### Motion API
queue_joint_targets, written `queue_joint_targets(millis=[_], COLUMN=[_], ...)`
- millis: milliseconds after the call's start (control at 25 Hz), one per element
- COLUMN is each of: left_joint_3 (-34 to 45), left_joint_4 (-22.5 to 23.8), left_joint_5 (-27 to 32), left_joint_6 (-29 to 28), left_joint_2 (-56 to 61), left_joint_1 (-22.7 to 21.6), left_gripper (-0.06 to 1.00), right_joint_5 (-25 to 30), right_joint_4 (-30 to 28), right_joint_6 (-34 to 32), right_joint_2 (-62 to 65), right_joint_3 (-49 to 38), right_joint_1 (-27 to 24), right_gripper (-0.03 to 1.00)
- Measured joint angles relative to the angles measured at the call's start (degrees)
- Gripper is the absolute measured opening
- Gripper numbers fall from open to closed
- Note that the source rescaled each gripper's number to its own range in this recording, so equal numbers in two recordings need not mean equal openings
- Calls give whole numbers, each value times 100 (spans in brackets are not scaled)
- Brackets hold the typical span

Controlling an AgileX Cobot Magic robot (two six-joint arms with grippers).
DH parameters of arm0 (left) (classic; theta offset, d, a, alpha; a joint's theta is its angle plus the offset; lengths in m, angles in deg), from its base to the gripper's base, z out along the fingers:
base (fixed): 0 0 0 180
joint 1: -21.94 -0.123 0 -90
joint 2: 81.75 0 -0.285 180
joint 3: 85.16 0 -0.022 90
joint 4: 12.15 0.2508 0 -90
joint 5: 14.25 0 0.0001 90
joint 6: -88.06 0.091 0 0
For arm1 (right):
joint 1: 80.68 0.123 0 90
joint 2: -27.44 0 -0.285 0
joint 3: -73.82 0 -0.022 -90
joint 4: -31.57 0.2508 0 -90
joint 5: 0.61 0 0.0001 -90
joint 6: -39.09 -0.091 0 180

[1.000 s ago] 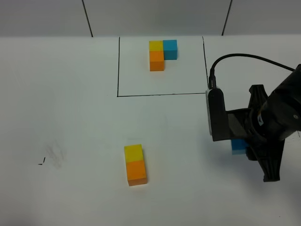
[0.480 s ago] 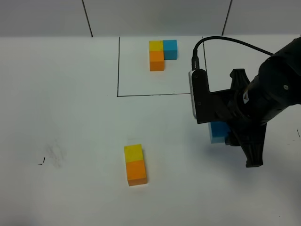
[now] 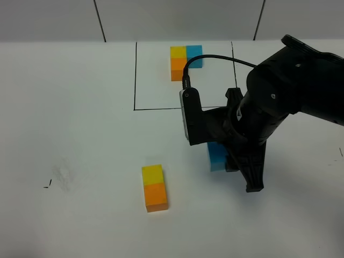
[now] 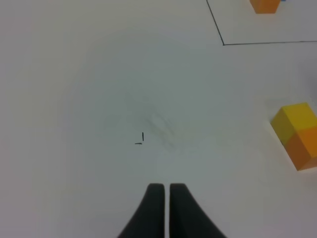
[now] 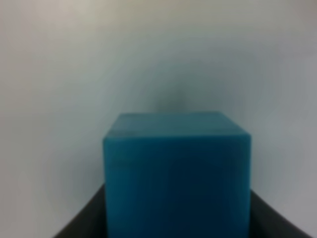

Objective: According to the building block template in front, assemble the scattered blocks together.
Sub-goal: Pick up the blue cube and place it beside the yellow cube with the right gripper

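Observation:
The building block template [image 3: 183,61], a small L of yellow, blue and orange cubes, lies inside a black outline at the table's far middle. A loose yellow block [image 3: 152,173] sits joined to an orange block [image 3: 156,196] at front centre; both also show in the left wrist view as yellow block [image 4: 297,120] and orange block [image 4: 306,149]. My right gripper [image 3: 221,157] is shut on the light blue block [image 3: 217,156], carried to the right of that pair; the blue block [image 5: 176,173] fills the right wrist view. My left gripper [image 4: 165,187] is shut and empty over bare table.
The black outline [image 3: 134,75] frames the template, its corner line [image 4: 223,43] visible from the left wrist. A small black mark [image 3: 48,184] and a faint smudge lie at the left. The right arm's bulk and cable [image 3: 215,58] overhang the outline's right side.
My right arm has swung leftward across the table with the blue block in its grip, from the right edge toward the yellow and orange pair. The left gripper has stayed put.

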Motion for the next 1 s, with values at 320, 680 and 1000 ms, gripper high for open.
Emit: queue_joint_targets(millis=[320,680,1000], left_joint_3=[0,0,0], left_joint_4=[0,0,0], left_joint_5=[0,0,0], left_joint_6=[0,0,0], left_joint_2=[0,0,0], left_joint_1=[0,0,0], left_gripper=[1,1,1], right_joint_5=[-267,-475,-533], right_joint_4=[153,239,319], right_joint_6=[14,159,734], right_joint_2=[-520,-923,-1058], right_joint_3=[204,204,244], right_joint_1=[332,344,344], right_gripper=[52,52,52])
